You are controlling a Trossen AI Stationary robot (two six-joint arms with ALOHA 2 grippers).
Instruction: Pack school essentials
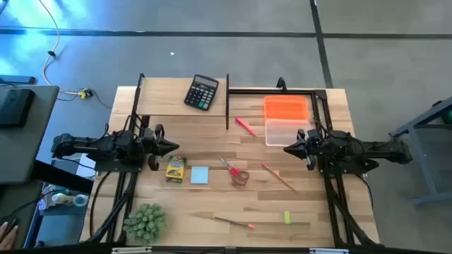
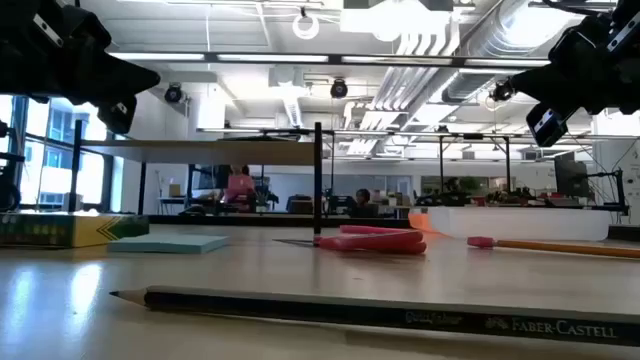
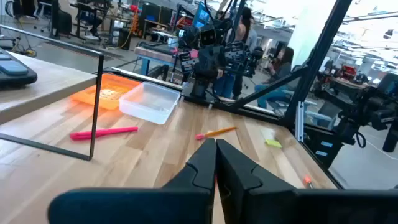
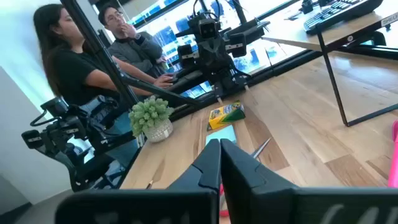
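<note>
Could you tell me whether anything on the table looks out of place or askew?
Nothing looks spilled or damaged. The stationery lies loose: red-handled scissors, crayon box and note pad mid-table. The orange lid sits beside the clear container, not on it.

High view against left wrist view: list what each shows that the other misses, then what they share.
Only the high view: crayon box, note pad, scissors, plant, right gripper shut above the table.
Only the left wrist view: people seated beyond the table.
Both: shut left gripper, orange lid, clear box, pink marker, green eraser.
</note>
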